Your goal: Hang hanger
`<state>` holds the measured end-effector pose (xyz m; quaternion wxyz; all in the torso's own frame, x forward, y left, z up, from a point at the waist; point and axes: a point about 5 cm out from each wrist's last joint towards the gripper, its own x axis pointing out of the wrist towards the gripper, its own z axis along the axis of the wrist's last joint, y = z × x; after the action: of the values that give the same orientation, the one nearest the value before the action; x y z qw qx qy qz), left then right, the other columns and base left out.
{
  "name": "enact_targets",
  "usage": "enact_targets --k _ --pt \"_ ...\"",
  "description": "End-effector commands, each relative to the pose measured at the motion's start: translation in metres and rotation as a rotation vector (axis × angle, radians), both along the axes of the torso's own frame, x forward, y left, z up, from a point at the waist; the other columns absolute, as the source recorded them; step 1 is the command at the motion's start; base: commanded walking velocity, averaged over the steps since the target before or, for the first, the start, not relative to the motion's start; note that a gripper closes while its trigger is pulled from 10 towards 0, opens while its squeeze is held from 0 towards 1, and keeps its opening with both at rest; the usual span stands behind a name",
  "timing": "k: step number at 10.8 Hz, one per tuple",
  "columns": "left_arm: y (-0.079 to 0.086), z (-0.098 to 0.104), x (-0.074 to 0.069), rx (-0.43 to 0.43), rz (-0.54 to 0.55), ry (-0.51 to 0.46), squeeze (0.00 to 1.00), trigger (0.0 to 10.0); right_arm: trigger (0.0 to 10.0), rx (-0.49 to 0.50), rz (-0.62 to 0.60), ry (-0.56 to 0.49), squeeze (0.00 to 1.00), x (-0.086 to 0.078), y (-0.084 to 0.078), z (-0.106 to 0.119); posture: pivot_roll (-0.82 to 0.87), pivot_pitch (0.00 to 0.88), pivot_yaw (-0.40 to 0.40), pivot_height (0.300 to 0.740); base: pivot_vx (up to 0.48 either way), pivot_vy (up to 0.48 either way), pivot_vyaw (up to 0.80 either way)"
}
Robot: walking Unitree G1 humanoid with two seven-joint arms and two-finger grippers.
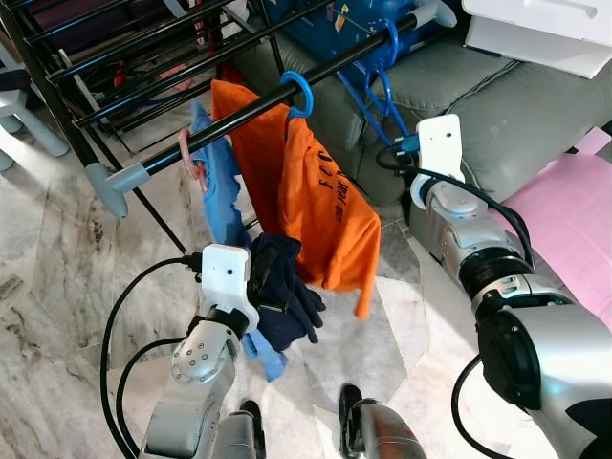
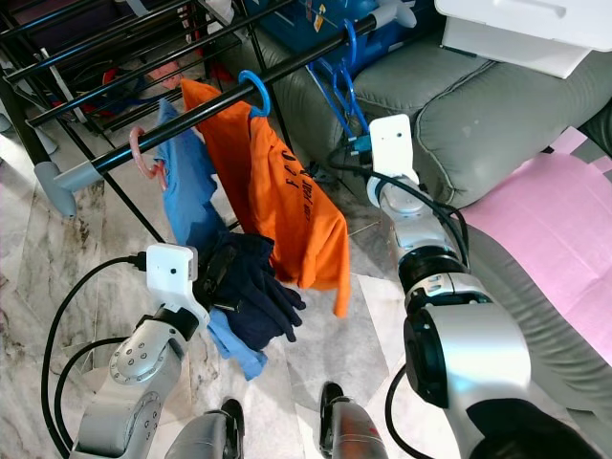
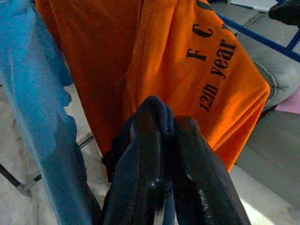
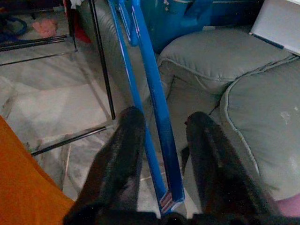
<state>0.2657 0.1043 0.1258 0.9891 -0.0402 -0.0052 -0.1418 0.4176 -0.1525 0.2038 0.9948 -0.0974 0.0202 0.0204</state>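
Marble floor (image 1: pixel 57 249), a black drying rack rail (image 1: pixel 239 110) in front of a grey sofa (image 1: pixel 516 115).

My right gripper (image 4: pixel 161 140) stands wide, its fingers either side of the empty blue hanger (image 4: pixel 154 108) that dangles from the rail's far end, not yet pinched. My left gripper (image 3: pixel 161 154) is clamped on a dark navy garment (image 1: pixel 282 292), just beside the orange shirt (image 1: pixel 316 201) and the blue one (image 1: pixel 220 182). If I close off-centre, the thin hanger could swing aside or slip its hook off the rail.
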Motion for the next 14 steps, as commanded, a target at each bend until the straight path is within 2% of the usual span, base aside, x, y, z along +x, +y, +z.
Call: enact_targets --k 1,2,3,5,11,14 --pt "0.002 0.005 -0.001 -0.002 -0.001 -0.017 0.0 10.0 0.8 0.008 0.002 0.002 0.0 0.001 0.002 0.002 -0.02 0.312 0.037 0.74 0.0 0.0 0.0" --pt "0.002 0.004 -0.001 0.0 -0.001 -0.017 0.0 10.0 0.7 -0.002 0.001 0.0 0.0 0.001 0.001 0.003 -0.01 0.308 0.038 0.74 0.0 0.0 0.0" --pt "0.002 0.004 -0.001 0.001 -0.001 -0.016 0.0 10.0 0.0 -0.004 -0.001 -0.001 0.0 0.001 0.001 0.003 -0.01 0.304 0.037 0.74 0.0 0.0 0.0" --pt "0.002 0.004 0.0 0.002 0.0 -0.015 0.0 10.0 0.2 -0.009 -0.005 -0.001 0.0 0.001 -0.001 0.003 -0.01 0.302 0.036 0.74 0.0 0.0 0.0" --pt "0.0 0.002 0.0 0.004 -0.002 -0.007 0.0 10.0 0.0 -0.018 0.005 -0.014 0.0 0.0 -0.003 0.002 -0.02 0.304 0.033 0.74 0.0 0.0 0.0" --pt "0.0 0.002 0.0 0.008 -0.001 -0.005 0.0 10.0 0.1 -0.016 0.087 -0.022 0.0 -0.001 0.008 -0.001 -0.02 0.303 0.033 0.74 0.0 0.0 0.0"
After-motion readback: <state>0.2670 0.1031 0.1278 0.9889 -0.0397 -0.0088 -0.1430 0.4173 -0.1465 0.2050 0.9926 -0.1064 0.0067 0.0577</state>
